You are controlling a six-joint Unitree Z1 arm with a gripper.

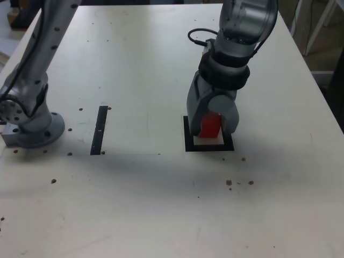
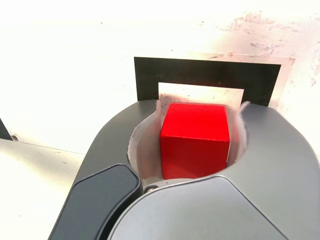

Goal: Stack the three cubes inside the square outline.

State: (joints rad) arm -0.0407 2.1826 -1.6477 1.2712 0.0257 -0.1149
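Right of the black strip [image 1: 99, 130] in the exterior view, the square outline [image 1: 209, 148], partly hidden, surrounds the red cube [image 1: 210, 123], whose top only the wrist view shows, between the claw's [image 1: 213, 130] parted jaws, whether gripped I can't tell.

The red cube [image 1: 210, 124] sits right of centre in the exterior view, inside the square outline [image 1: 209, 148]. It is a plain, solid block; the wrist view shows its brighter top face and darker front face. It looks upright, between the claw's fingers [image 2: 145, 150], though whether both touch it is hard to tell. The square outline is a flat, thick black frame with a pale centre, its near side and parts of its flanks visible in the exterior view. A pale strip of that centre shows just below the cube there.
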